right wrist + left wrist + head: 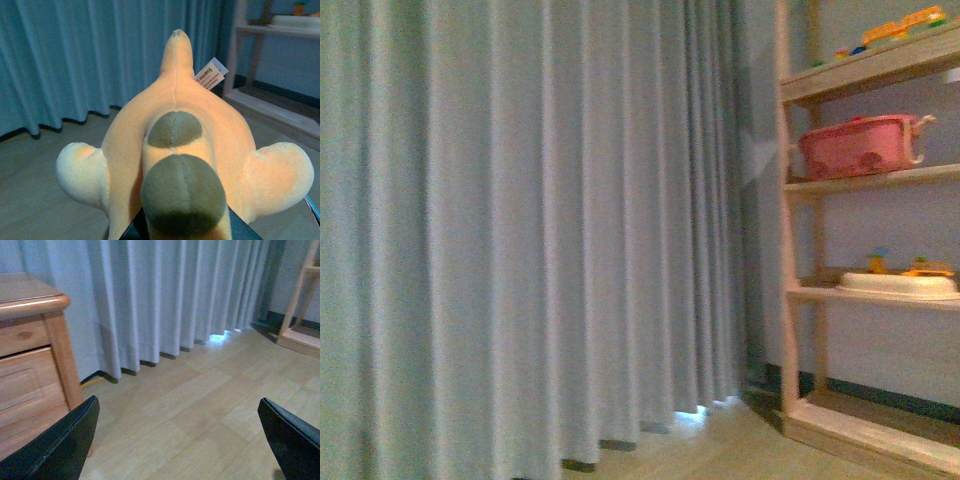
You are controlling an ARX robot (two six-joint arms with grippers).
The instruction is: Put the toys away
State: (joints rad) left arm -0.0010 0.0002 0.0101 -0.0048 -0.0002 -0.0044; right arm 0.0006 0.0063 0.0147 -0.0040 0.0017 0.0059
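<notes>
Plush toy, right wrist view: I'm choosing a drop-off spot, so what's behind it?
Behind the plush toy: curtain, floor and wooden shelf. Its body covers the floor straight ahead.

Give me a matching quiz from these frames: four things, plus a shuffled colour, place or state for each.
Things:
1. plush toy
2. storage bin
3. tray
4. left gripper

Descriptions:
A. white, small toys on it
B. open, nothing between its fingers
C. orange-yellow, with a white tag
D. pink, on a shelf

Pairs: 1-C, 2-D, 3-A, 4-B
</notes>
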